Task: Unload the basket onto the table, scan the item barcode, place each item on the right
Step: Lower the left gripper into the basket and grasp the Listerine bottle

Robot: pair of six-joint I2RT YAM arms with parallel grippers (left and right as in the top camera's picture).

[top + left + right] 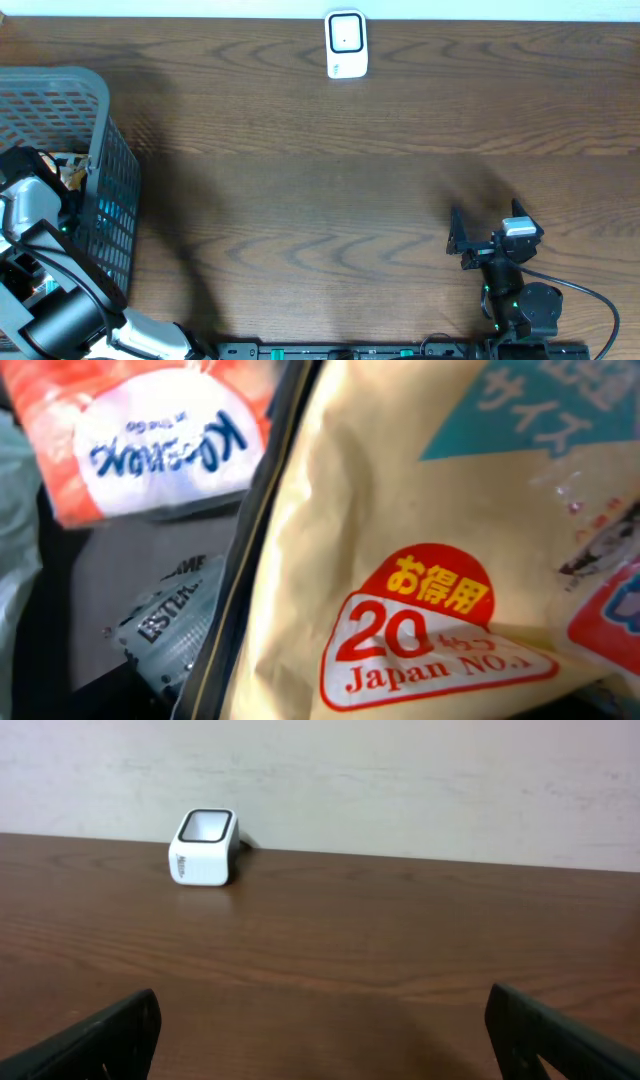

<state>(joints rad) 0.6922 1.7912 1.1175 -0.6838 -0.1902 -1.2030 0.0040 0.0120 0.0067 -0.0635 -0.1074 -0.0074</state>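
Right gripper [322, 995] open, pouch [400, 510] seemingly in basket [60, 90]

The right arm [512, 290] is seen in matte black, rounded joint housings stacked one on another, small green lights dotted along it, a silver-grey block [520, 229] fitted near its far end, a thin black cable [598, 300] run off its right side. Its fingers [112, 1032] are shown as dark, flat wedges. The left arm [60, 320] is built of black cylinders and white-grey shells
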